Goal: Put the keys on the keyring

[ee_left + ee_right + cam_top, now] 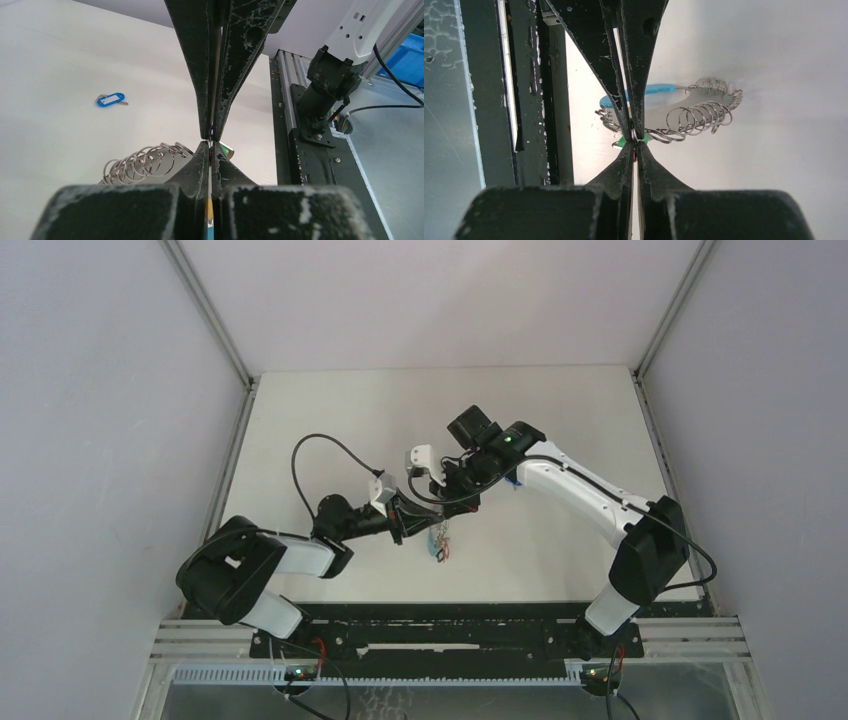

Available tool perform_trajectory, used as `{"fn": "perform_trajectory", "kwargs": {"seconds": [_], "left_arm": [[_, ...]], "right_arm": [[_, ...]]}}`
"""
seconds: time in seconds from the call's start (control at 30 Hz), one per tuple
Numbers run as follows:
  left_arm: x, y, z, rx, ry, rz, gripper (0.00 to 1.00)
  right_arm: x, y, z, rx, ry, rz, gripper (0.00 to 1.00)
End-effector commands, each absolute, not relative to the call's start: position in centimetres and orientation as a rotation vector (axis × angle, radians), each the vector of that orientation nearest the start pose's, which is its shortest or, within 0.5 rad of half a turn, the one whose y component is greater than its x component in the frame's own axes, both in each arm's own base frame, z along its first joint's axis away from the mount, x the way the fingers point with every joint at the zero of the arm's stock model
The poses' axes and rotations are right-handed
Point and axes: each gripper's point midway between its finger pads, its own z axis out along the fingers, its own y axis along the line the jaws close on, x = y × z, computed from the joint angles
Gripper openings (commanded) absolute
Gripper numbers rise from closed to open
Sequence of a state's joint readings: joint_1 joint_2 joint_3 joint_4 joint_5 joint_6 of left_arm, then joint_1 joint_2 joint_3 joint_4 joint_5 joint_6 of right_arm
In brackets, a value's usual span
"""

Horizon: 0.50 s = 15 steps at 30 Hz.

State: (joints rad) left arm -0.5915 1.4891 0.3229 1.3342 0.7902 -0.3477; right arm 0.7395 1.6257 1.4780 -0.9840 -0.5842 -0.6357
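Top external view has both arms reaching in over the table [560, 410], with the left gripper [420, 527] and right gripper [447, 512] meeting tip to tip at the keyring [438, 542]. The keyring sits near the table's middle, a little towards the near edge. Left wrist view shows both pairs of fingers clenched, with no gap at the tips. Silver links [142, 162] fan out to their left and a green tag [227, 150] peeks out just to their right. Right wrist view shows its fingers clenched at the hoop's near arc beside that green tag, with the light-blue sleeve [656, 90] on the far arc. Whether either pair pinches wire or tag, I cannot tell. A blue-tagged key [111, 99] lies alone on the table, well apart from the keyring.
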Motion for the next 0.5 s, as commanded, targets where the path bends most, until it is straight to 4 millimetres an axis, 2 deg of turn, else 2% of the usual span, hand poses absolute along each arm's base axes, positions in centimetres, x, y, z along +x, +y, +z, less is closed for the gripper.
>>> {"fn": "perform_trajectory", "kwargs": {"seconds": [0.0, 0.03, 0.17, 0.23, 0.4, 0.47], "left_arm": [[21.3, -30.8, 19.1, 0.906, 1.237, -1.28, 0.0], [21.4, -30.7, 19.1, 0.895, 1.239, -1.274, 0.0], [22.0, -30.2, 19.2, 0.838, 1.244, -1.253, 0.0], [22.3, -29.9, 19.2, 0.812, 1.251, -1.245, 0.0], [22.6, -29.2, 19.9, 0.765, 1.236, -1.234, 0.0], [22.7, -29.0, 20.0, 0.754, 1.237, -1.236, 0.0]], "right_arm": [[21.2, 30.8, 20.4, -1.786, 1.79, 0.819, 0.0], [21.3, 30.6, 20.9, -1.766, 1.781, 0.803, 0.01], [22.4, 29.7, 22.7, -1.616, 1.792, 0.75, 0.21], [23.3, 28.9, 23.4, -1.488, 1.826, 0.749, 0.25], [23.2, 27.9, 23.9, -1.259, 1.875, 0.957, 0.34], [23.4, 27.7, 23.2, -1.173, 1.892, 1.034, 0.37]]}}
